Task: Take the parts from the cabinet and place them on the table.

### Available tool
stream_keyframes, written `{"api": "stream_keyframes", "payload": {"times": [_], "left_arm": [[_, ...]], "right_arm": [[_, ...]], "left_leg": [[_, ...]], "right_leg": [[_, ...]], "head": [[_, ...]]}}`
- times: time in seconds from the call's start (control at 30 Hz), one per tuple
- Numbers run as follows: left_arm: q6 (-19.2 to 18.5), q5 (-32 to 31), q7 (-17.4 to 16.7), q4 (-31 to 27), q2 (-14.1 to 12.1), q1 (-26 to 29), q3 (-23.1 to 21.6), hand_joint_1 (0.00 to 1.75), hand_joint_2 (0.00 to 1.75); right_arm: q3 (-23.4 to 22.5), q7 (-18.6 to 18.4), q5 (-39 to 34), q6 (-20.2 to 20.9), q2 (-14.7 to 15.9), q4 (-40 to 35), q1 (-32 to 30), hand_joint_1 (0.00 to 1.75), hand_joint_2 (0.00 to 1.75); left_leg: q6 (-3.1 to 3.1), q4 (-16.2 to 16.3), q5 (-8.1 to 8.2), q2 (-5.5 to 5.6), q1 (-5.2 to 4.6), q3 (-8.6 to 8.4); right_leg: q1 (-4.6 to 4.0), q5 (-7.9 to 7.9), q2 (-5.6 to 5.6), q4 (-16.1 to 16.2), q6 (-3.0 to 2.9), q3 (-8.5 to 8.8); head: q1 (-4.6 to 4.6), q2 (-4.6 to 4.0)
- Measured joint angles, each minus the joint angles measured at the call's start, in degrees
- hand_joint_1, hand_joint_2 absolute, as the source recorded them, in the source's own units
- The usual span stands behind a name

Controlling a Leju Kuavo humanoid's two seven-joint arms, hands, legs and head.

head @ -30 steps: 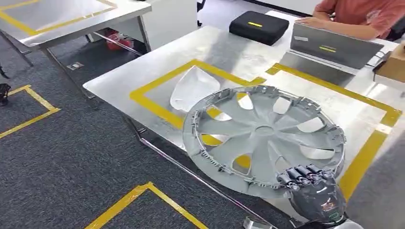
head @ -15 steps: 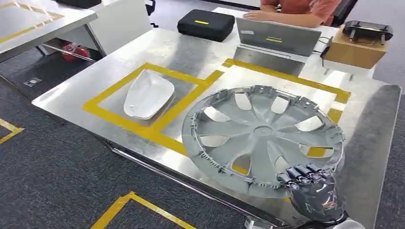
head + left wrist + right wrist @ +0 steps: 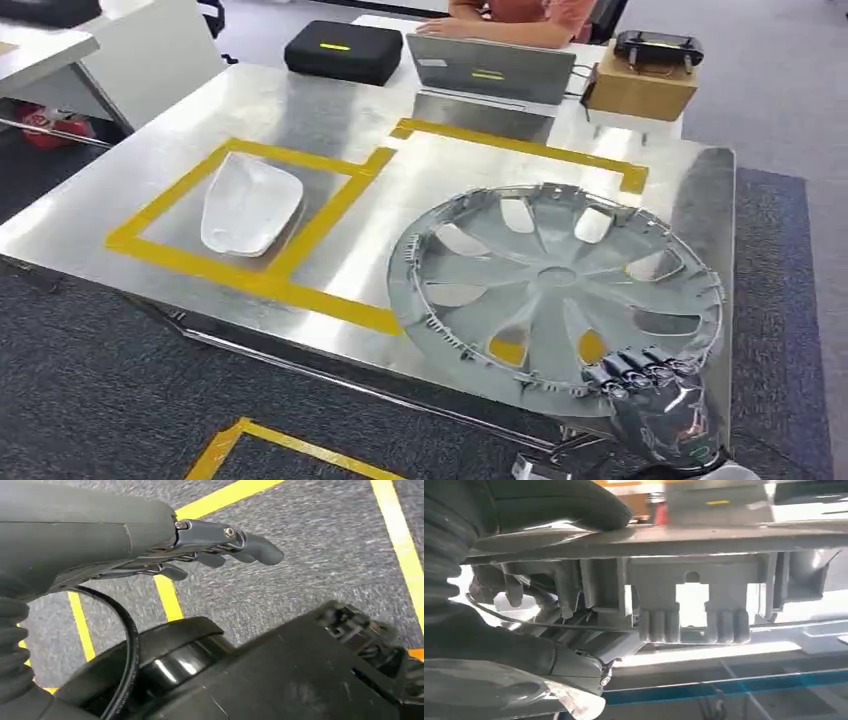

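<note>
A large grey wheel cover (image 3: pixel 555 295) with several spokes hangs level above the right part of the metal table (image 3: pixel 330 110). My right hand (image 3: pixel 655 400) grips its near rim, fingers over the edge. In the right wrist view the thumb (image 3: pixel 564 502) presses on the rim of the wheel cover (image 3: pixel 684 580), seen edge on. A white curved shell part (image 3: pixel 250 205) lies on the table inside the left yellow-taped square. My left hand (image 3: pixel 215 550) hangs over the carpet with fingers stretched out, holding nothing.
At the table's far edge are a black case (image 3: pixel 335 48), an open laptop (image 3: pixel 490 75) with a person (image 3: pixel 510 8) behind it, and a cardboard box (image 3: pixel 640 85) carrying a black controller. Yellow tape (image 3: pixel 520 145) outlines a second square under the cover.
The camera has moved right, so the table has slid left and nearer in the picture. The wheel cover stays in my right hand and now hangs over the right-hand square.
</note>
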State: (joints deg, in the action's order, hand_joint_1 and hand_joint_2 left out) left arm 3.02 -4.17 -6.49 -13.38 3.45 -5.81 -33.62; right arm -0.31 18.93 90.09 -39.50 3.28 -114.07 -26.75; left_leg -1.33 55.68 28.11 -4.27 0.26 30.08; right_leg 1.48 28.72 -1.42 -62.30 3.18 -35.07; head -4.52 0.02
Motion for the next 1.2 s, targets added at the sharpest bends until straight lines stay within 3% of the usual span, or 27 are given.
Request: {"api": "stream_keyframes", "payload": {"times": [0.03, 0.07, 0.1, 0.2, 0.23, 0.27, 0.3, 0.37, 0.4, 0.43, 0.5, 0.53, 0.57, 0.6, 0.7, 0.73, 0.77, 0.8, 0.87, 0.9, 0.93, 0.97, 1.0, 1.03, 1.07, 1.1, 1.2], "left_arm": [[0.00, 0.00, 0.00, 0.00, 0.00, -0.01, -0.02, 0.00, 1.75], [0.02, 0.00, 0.00, 0.00, -0.07, -0.03, -0.02, 0.00, 1.75], [0.09, 0.00, 0.02, 0.00, -0.09, -0.02, -0.02, 0.00, 1.75], [0.13, 0.00, 0.00, -0.02, 0.00, -0.23, -0.02, 0.00, 1.75], [0.13, 0.00, 0.02, -0.04, 0.00, -0.32, -0.02, 0.00, 1.75], [0.13, 0.00, 0.06, -0.04, 0.00, -0.32, -0.02, 0.00, 1.75], [0.13, 0.00, 0.07, -0.04, 0.00, -0.26, -0.02, 0.00, 1.75], [0.15, 0.07, 0.07, -0.04, -0.02, -0.22, 0.00, 0.00, 1.75], [0.13, 0.07, 0.15, -0.04, -0.02, -0.24, 0.00, 0.00, 1.75], [0.13, 0.07, 0.13, -0.04, -0.02, -0.31, 0.00, 0.00, 1.75], [0.13, 0.07, 0.11, -0.04, -0.02, -0.32, 0.00, 0.00, 1.75], [0.13, 0.07, 0.04, -0.04, -0.04, -0.26, 0.00, 0.00, 1.75], [0.13, 0.04, 0.02, -0.02, -0.33, -0.10, 0.00, 0.00, 1.75], [0.13, 0.07, 0.04, -0.04, -0.28, -0.01, 0.00, 0.00, 1.75], [0.13, 0.15, 0.13, -0.04, -0.20, -0.19, 0.00, 0.00, 1.75], [0.13, 0.15, 0.15, -0.04, -0.04, -0.24, 0.00, 0.00, 1.75], [0.17, 0.17, 0.17, -0.07, 0.00, -0.20, 0.00, 0.00, 1.75], [0.17, 0.20, 0.22, -0.07, 0.04, -0.12, 0.00, 0.00, 1.75], [0.17, 0.22, 0.22, -0.04, 0.04, 0.18, 0.00, 0.00, 1.75], [0.17, 0.28, 0.22, -0.04, 0.04, 0.22, 0.02, 0.00, 1.75], [0.20, 0.26, 0.22, -0.04, 0.02, 0.19, 0.02, 0.00, 1.75], [0.20, 0.26, 0.22, -0.04, 0.04, 0.17, 0.00, 0.00, 1.75], [0.20, 0.26, 0.22, -0.04, 0.09, 0.16, 0.00, 0.00, 1.75], [0.20, 0.26, 0.22, -0.07, 0.15, 0.16, 0.00, 0.00, 1.75], [0.20, 0.26, 0.22, -0.05, 0.17, 0.20, 0.02, 0.00, 1.75], [0.20, 0.26, 0.22, -0.07, 0.17, 0.17, 0.02, 0.00, 1.75], [0.24, 0.26, 0.24, -0.07, 0.20, 0.10, 0.02, 0.00, 1.75]], "right_arm": [[0.02, 0.00, 0.00, 0.02, 0.02, 0.00, 0.07, 1.75, 1.75], [0.09, 0.00, 0.00, 0.00, 0.02, 0.13, 0.31, 1.75, 1.75], [0.20, 0.00, 0.00, 0.00, 0.02, 0.13, 0.36, 1.75, 1.75], [0.33, -0.04, 0.00, 0.00, 0.07, 0.15, 0.10, 1.75, 1.75], [0.33, -0.09, 0.00, 0.00, 0.09, 0.15, 0.00, 1.75, 1.75], [0.37, -0.05, 0.02, 0.00, 0.11, 0.15, 0.13, 1.75, 1.75], [0.42, -0.09, 0.00, 0.00, 0.11, 0.15, 0.25, 1.75, 1.75], [0.44, -0.09, 0.00, 0.00, 0.11, 0.15, 0.32, 1.75, 1.75], [0.44, -0.07, 0.00, 0.00, 0.13, 0.18, 0.32, 1.75, 1.75], [0.44, -0.09, 0.00, 0.00, 0.13, 0.18, 0.34, 1.75, 1.75], [0.50, -0.07, 0.02, 0.00, 0.13, 0.18, 0.30, 1.75, 1.75], [0.50, -0.09, 0.00, 0.00, 0.13, 0.17, 0.34, 1.75, 1.75], [0.52, -0.13, 0.00, 0.00, 0.13, 0.22, 0.43, 1.75, 1.75], [0.59, -0.26, 0.02, 0.00, 0.17, 0.24, 0.71, 1.75, 1.75], [0.68, -0.46, -0.02, 0.00, 0.17, 0.31, 0.52, 1.75, 1.75], [0.68, -0.50, -0.02, 0.00, 0.22, 0.33, 0.47, 1.75, 1.75], [0.68, -0.55, -0.02, 0.00, 0.42, 0.33, 0.36, 1.75, 1.75], [0.83, -0.52, -0.02, 0.00, 0.52, 0.44, 0.67, 1.75, 1.75], [1.07, -0.50, 0.00, 0.00, 0.68, 0.46, 0.86, 1.75, 1.75], [1.11, -0.55, -0.02, 0.00, 0.74, 0.48, 0.77, 1.75, 1.75], [1.11, -0.61, 0.00, 0.00, 0.79, 0.59, 0.74, 1.75, 1.75], [1.11, -0.72, -0.02, 0.00, 0.83, 0.74, 0.77, 1.75, 1.75], [1.11, -0.76, -0.02, 0.00, 0.87, 0.87, 0.77, 1.75, 1.75], [1.11, -0.76, -0.02, 0.02, 0.92, 0.96, 0.77, 1.75, 1.75], [1.11, -0.81, -0.02, 0.00, 0.94, 0.98, 0.95, 1.75, 1.75], [1.29, -0.98, 0.00, 0.00, 0.94, 1.09, 1.38, 1.75, 1.75], [1.75, -1.64, 0.00, 0.00, 1.14, 1.25, 1.35, 1.75, 1.75]], "left_leg": [[0.41, 0.37, 0.31, -0.52, -0.01, -0.07], [0.86, 0.75, 0.60, -1.00, -0.51, 0.09], [0.98, 0.91, 0.63, -1.32, -0.50, 0.09], [1.68, 0.94, 0.84, -2.81, -0.32, -0.40], [2.18, 1.47, 1.71, -0.70, -0.01, -0.33], [2.30, 4.12, 3.67, 2.25, 0.15, 0.73], [2.37, 8.84, 6.22, 3.35, 0.16, 2.76], [2.43, 18.14, 9.93, 3.64, 0.10, 6.98], [2.38, 20.05, 10.00, 3.67, 0.10, 7.88], [2.16, 18.97, 8.43, 3.69, 0.10, 7.42], [1.50, 10.70, 3.08, 4.58, 0.10, 3.82], [1.06, 5.62, 0.45, 6.54, 0.11, 1.68], [0.56, 3.38, 0.47, 10.32, 0.31, 0.78], [0.66, 2.19, 0.45, 10.21, 0.44, 0.55], [0.48, 1.52, 0.85, 8.36, 0.08, 0.45], [0.14, 0.57, 0.41, 7.25, 0.70, 0.19], [-0.06, 0.32, 0.27, 6.53, 0.51, -0.01], [-0.33, 0.33, 0.32, 5.66, 0.43, -0.01], [-0.49, 0.36, 0.44, 3.76, 0.26, 0.00], [-0.56, 0.39, 0.49, 2.90, 0.21, 0.02], [-0.55, 0.40, 0.57, 2.09, 0.19, -0.06], [-0.49, 0.40, 0.66, 1.37, 0.15, -0.20], [-0.37, 0.40, 0.80, 0.70, 0.13, -0.41], [-0.18, 0.42, 1.01, 0.08, 0.08, -0.71], [0.08, 0.45, 1.21, -0.23, -0.07, -0.86], [0.49, 0.85, 1.44, -0.79, -0.51, -0.67], [0.94, 0.73, 1.38, -2.25, -0.55, -0.98]], "right_leg": [[-0.05, -0.50, -2.38, 4.64, 0.23, 2.31], [-0.65, 0.04, -2.87, 4.93, -0.39, 3.17], [-0.60, -0.14, -1.99, 4.85, -1.10, 2.94], [-0.66, -0.15, -0.29, 4.76, -2.06, 2.67], [-0.36, -0.36, 0.16, 4.94, -2.45, 2.85], [-0.31, -0.40, 0.60, 4.94, -2.88, 2.81], [-0.31, -0.39, 1.28, 4.94, -3.08, 2.76], [-0.43, -0.44, 2.57, 4.90, -3.26, 2.68], [-0.50, -0.46, 3.32, 4.88, -3.28, 2.71], [-0.52, -0.46, 4.18, 4.85, -3.28, 2.79], [-0.54, -0.46, 5.91, 4.75, -3.27, 2.92], [-0.52, -0.49, 6.66, 4.74, -3.23, 2.93], [-0.48, -0.57, 7.25, 4.64, -2.97, 2.64], [-0.52, -0.69, 8.12, 4.35, -2.61, 2.17], [0.04, -1.47, 9.93, 4.87, -1.24, 1.26], [0.08, -1.11, 9.36, 4.55, -1.12, 0.58], [-0.33, 0.07, 5.63, 2.84, -0.99, -0.19], [-0.30, 2.23, 3.36, -0.86, -0.77, -1.95], [-0.24, 6.10, 1.91, -9.54, -0.33, -5.99], [-0.24, 6.84, 1.75, -12.44, -0.12, -7.31], [-0.24, 6.07, 1.63, -12.42, -0.03, -7.11], [-0.26, 4.14, 1.45, -9.67, -0.05, -5.51], [-0.29, 1.61, 0.99, -4.61, -0.23, -2.65], [-0.43, -0.69, -0.41, 1.17, -0.55, 0.66], [-0.85, -0.40, -3.61, 4.69, -0.87, 2.44], [-1.35, -0.16, -3.62, 5.60, -1.27, 3.45], [-1.35, -0.19, -2.22, 5.15, -1.80, 2.87]], "head": [[-0.09, 0.00], [-0.28, 0.00], [-0.13, 0.02], [-0.07, 0.02], [0.00, 0.02], [0.17, 0.02], [0.20, 0.02], [0.22, 0.02], [0.20, 0.02], [0.17, 0.02], [0.24, 0.02], [0.22, 0.02], [0.13, 0.02], [0.09, 0.02], [0.33, 0.02], [0.28, 0.04], [0.11, 0.02], [-0.39, 0.02], [-0.46, 0.02], [-0.50, 0.04], [-0.55, 0.04], [-0.54, 0.04], [-0.59, 0.04], [-0.63, 0.02], [-0.70, 0.04], [-0.74, 0.02], [-0.48, 0.07]]}}
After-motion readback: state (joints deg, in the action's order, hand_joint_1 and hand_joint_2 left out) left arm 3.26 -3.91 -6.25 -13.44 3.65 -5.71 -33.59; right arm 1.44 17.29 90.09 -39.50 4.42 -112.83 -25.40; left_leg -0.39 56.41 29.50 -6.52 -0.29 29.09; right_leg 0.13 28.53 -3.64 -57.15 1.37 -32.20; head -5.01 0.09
